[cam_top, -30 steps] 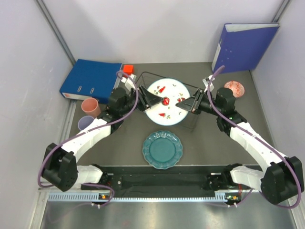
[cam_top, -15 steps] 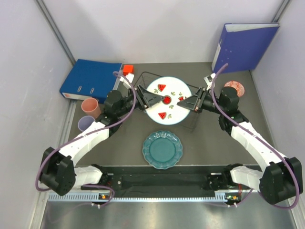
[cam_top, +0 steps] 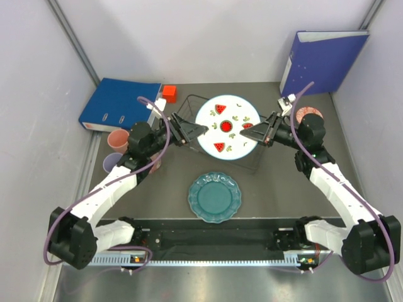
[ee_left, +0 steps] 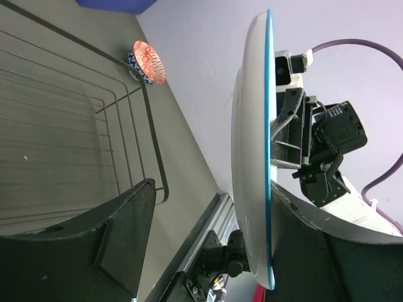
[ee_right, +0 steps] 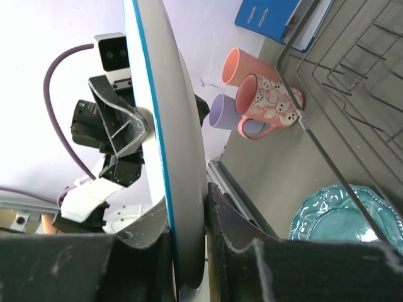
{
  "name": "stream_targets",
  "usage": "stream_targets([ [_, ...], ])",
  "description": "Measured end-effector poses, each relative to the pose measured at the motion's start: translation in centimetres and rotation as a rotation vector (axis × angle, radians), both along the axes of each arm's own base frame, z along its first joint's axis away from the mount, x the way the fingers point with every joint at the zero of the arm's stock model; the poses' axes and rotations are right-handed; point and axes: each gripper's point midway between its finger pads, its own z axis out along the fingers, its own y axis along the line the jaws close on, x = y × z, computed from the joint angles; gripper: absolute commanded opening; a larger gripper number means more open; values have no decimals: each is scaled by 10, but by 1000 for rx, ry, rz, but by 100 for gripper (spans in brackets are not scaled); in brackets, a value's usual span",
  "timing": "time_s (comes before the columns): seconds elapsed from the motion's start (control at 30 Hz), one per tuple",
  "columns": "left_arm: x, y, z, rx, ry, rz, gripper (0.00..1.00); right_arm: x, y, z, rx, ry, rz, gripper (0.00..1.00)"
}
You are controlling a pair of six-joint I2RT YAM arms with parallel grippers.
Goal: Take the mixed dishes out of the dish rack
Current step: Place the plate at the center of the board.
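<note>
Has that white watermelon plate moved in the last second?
Yes. The white plate has shifted away from the unmoved teal plate, toward the rear and slightly to the right.

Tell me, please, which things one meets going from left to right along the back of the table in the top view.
flat blue binder → red cube → white watermelon plate → small pink bowl

Flat blue binder (cam_top: pixel 119 104), red cube, upright blue binder (cam_top: pixel 324 60)

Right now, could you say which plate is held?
The white watermelon plate, clamped in the right gripper; the teal plate lies flat on the table.
</note>
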Motion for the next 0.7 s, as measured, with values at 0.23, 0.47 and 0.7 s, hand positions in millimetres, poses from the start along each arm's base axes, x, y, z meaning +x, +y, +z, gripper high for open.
stream_targets([
  [0.23, -3, -1, 2, -13, 2, -11, 70, -1, 0, 0, 2, 4, 4, 0],
  [0.47, -2, -7, 3, -55, 32, -48, 64, 0, 2, -1, 2, 4, 3, 0],
  [0.7, -10, -26, -5, -57, 56, -101, 59, 5, 4, -7, -2, 22, 4, 0],
])
